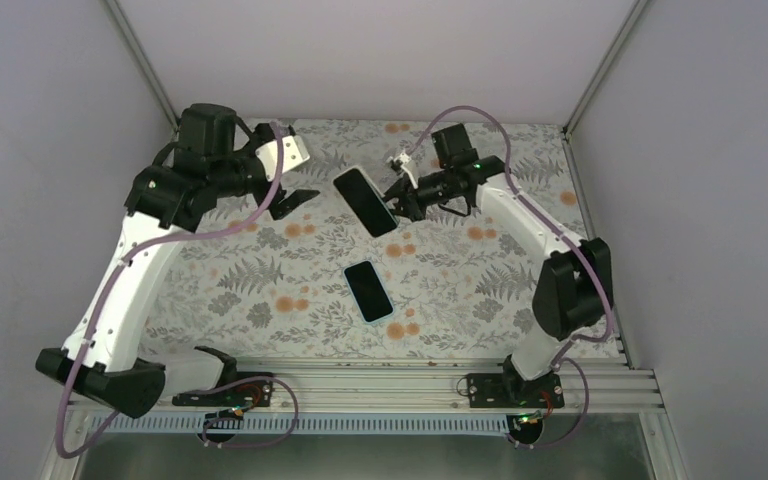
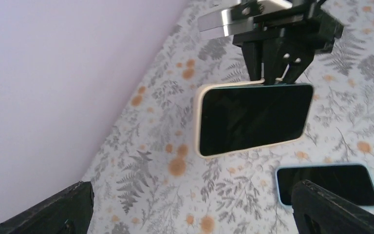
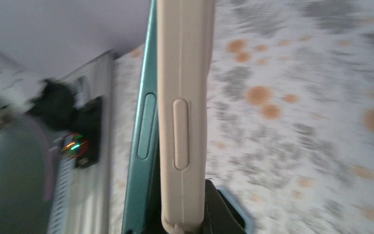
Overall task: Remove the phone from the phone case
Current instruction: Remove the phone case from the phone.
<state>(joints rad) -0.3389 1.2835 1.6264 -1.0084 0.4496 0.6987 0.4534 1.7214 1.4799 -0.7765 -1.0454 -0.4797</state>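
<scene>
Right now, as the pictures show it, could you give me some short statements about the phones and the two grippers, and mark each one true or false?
1. The right gripper is shut on an edge of the cased phone, which sits in a cream case. True.
2. The left gripper is clamped on that same phone. False: its jaws stand wide open, apart from the phone.
3. A second phone with a light blue rim lies flat on the table. True.
4. Both phone screens are lit. False: both are dark.
</scene>
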